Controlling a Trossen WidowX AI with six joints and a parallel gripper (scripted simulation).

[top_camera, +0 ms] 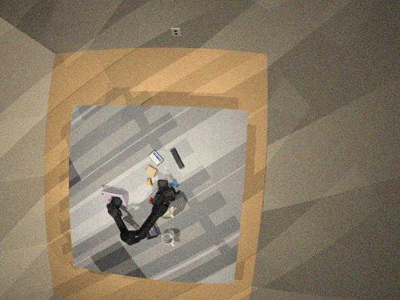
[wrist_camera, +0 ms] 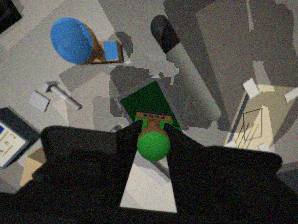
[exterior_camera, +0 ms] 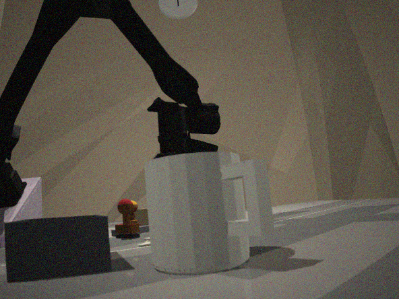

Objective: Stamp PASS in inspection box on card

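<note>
The jaws are closed narrow on the green-knobbed stamp, pinched at the neck just under the knob, and it's held upright over the dark green ink pad. Whether the stamp face is actually touching the pad can't really be told, since the knob and the gripper body cover that spot in the wrist view. In the exterior view the fingers, stamp and pad are all hidden behind the big white mug, so only the black wrist block is seen poking above its rim.

The arm is bent at the elbow on the near side and reached toward the far side, with the gripper pointed straight down.

The card is seen just right of the pad in the wrist view, cut off partly by the gripper body, and its box is hard to make out. A blue-knobbed stamp is standing upright at upper left, and a marker-like grey tube is laid beside the pad. A red-knobbed stamp and a yellow-knobbed one behind it are stood upright left of the mug, next to a dark box.
</note>
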